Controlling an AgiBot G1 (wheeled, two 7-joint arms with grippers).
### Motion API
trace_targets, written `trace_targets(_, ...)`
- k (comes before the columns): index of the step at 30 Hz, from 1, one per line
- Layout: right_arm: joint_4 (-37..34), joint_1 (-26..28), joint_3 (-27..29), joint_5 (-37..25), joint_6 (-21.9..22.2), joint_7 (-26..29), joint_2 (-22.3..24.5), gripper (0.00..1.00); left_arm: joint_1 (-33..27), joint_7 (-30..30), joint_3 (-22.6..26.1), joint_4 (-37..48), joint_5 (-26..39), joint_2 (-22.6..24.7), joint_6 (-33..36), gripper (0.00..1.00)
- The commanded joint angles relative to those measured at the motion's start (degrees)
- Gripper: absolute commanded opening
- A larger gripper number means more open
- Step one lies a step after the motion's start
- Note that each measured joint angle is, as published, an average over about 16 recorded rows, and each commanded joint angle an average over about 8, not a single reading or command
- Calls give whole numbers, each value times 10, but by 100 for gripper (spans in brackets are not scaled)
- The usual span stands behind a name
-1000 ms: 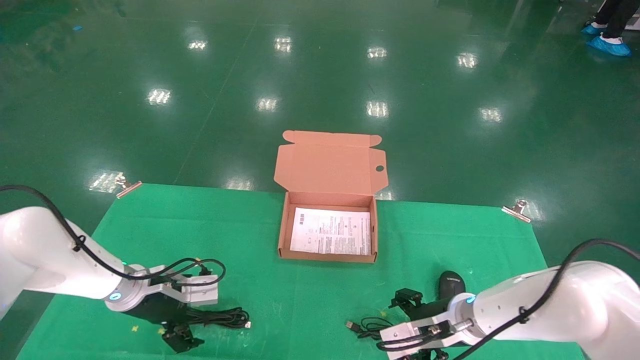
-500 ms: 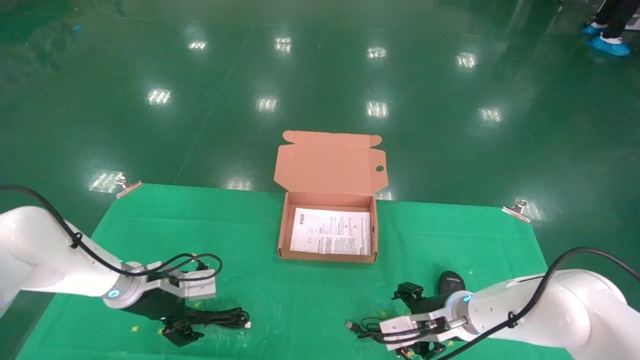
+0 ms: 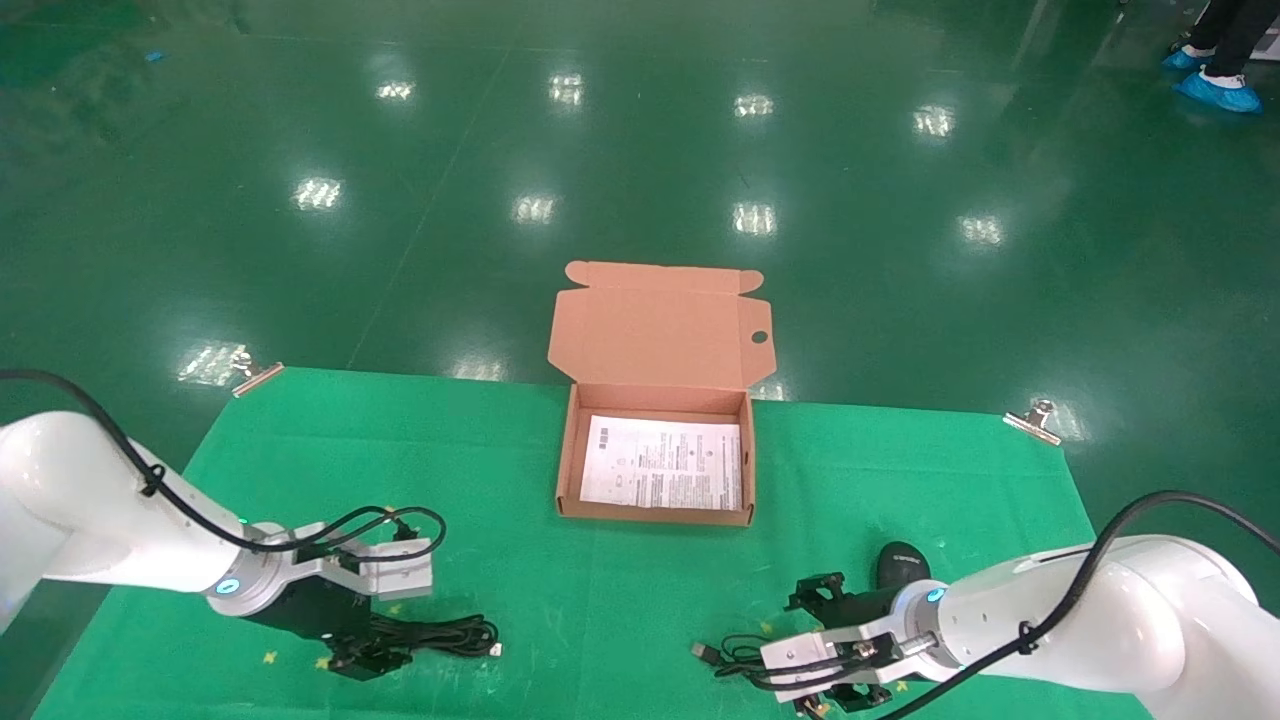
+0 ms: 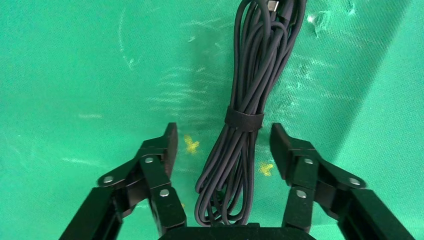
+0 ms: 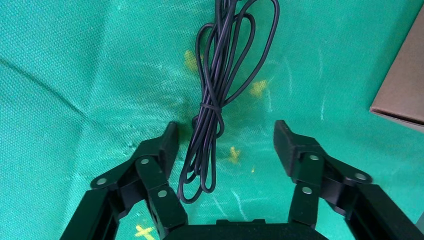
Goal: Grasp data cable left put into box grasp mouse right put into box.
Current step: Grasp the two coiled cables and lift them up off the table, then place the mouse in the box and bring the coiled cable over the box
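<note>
Left gripper [image 4: 222, 145] is low over the mat [image 3: 520, 480] at the near left, fingers [image 4: 167, 145] spread to either side of the cable [image 4: 245, 120], not yet gripping it. Cable lies flat in a long bundle bound by a black strap [image 4: 244, 120]. Right gripper [image 5: 225, 142] is at the near right, likewise spread, straddling the cord [image 5: 210, 110] on the mat. Mouse [image 3: 902, 568] sits just beyond that gripper. Box [image 3: 655, 515] stands open at mat centre, well apart from both, a printed sheet [image 3: 662, 475] inside.
</note>
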Motion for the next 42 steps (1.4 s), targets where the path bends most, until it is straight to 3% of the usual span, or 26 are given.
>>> trace_targets(1,1,0,0,0,-1,0,0,0,0,0,0,-1,0,0,0,0)
trace_targets(26,6,4,1,2,-6,-1,5,0,0,1,1,-5,1,-3,4,0)
trace_targets(35,82,28,31,21,-49,53,77,0,-13,30,1,-50,0,-46,41,0)
trace_targets(42,123,70,79,11,-30,126,125,0,-39,12,-6,-136,1,-96,52,0)
